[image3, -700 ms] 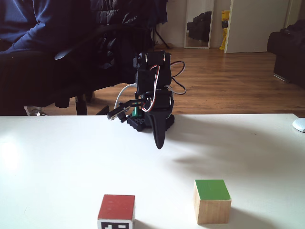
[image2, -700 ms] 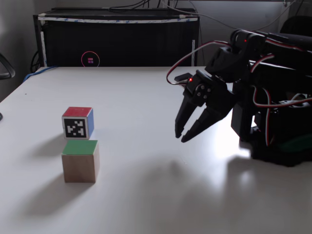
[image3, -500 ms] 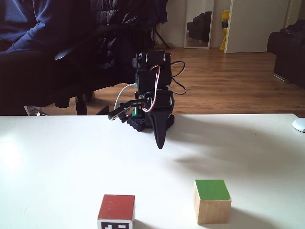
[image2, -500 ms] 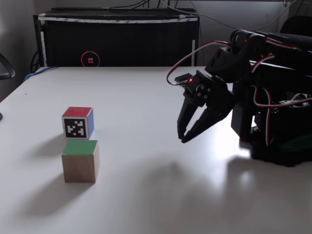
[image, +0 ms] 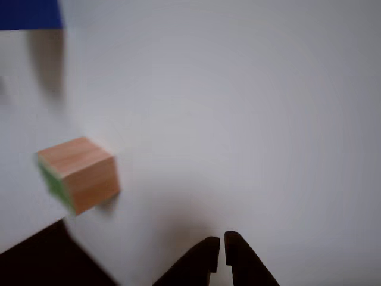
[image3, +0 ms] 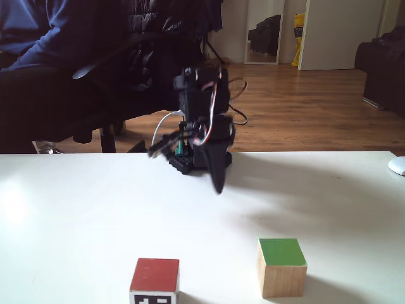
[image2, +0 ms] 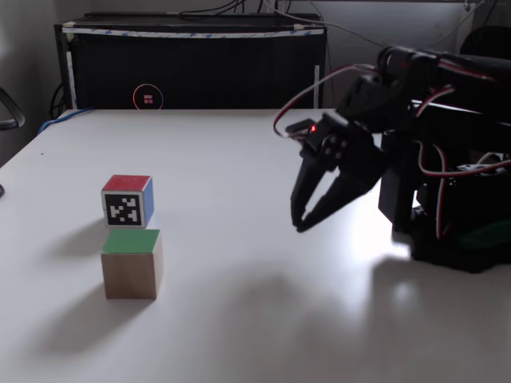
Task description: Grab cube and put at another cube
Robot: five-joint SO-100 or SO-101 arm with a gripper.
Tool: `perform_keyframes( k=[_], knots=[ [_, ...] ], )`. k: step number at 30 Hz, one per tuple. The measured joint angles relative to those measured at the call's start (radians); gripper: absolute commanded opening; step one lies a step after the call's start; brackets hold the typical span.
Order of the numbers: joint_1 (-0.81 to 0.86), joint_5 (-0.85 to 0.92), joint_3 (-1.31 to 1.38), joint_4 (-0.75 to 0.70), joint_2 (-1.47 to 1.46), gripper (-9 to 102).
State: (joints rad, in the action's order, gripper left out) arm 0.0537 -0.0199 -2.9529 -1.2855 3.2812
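Note:
The cube point(image2: 132, 263) has a green top and wood-grain sides and stands on the white table; it is also seen in another fixed view as the cube point(image3: 281, 266) and in the other view as the cube point(image: 77, 173). Just behind it in a fixed view stands another cube point(image2: 128, 199), with a red top, a blue side and a black-and-white marker; its red top point(image3: 155, 275) and blue face point(image: 30, 13) also show. My gripper point(image2: 298, 226) hangs shut and empty above the table, well right of both cubes. It points down in both the gripper point(image3: 217, 185) and gripper point(image: 219, 250) sightings.
A black box point(image2: 192, 64) with taped edges stands along the table's far edge. The arm's base point(image2: 455, 207) sits at the right. A person point(image3: 38, 38) sits in a chair behind the table. A white object point(image3: 397, 164) lies at the right edge. A dark table edge point(image: 36, 256) shows at lower left.
The gripper's fingers have closed from slightly apart to together, and the arm has shifted a little, blurred in one fixed view. Both cubes are where they were.

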Motion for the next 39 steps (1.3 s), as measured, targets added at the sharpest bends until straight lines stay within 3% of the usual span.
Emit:
perform_keyframes(
  k=[4,13,39],
  knots=[
    [-0.061,-0.107,0.163,0.075,-0.187,8],
    [-0.147,-0.314,0.531,0.293,-0.904,26],
    [-0.187,-0.351,1.112,0.132,-1.586,34]
  ],
)
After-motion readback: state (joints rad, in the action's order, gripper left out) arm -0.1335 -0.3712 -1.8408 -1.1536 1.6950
